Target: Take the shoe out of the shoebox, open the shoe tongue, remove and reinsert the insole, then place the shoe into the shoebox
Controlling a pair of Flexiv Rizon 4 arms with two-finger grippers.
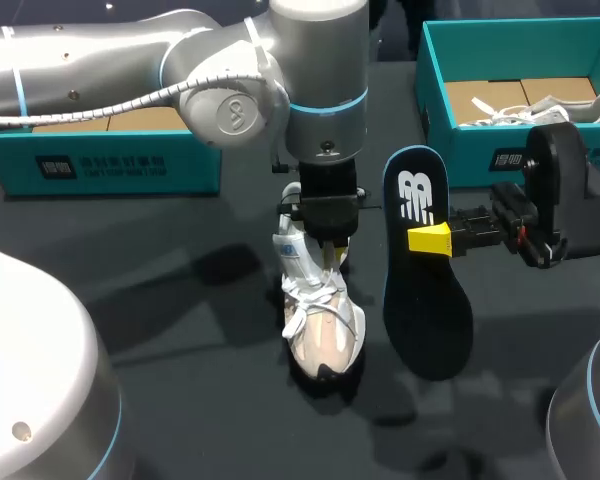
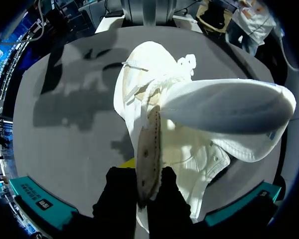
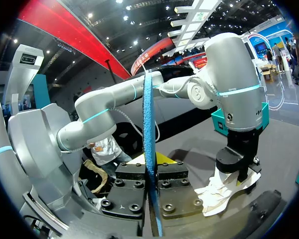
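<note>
Left end effector (image 1: 327, 248), clamped on the shoe (image 1: 322, 325), should hold the opening wide; right end effector (image 1: 432, 240), clamped on the insole (image 1: 426, 312), should feed it toe-first, aligned lengthwise.

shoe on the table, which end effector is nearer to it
Left. The left end effector grips the shoe at its opening; the right end effector is apart beside it, holding the insole.
</note>
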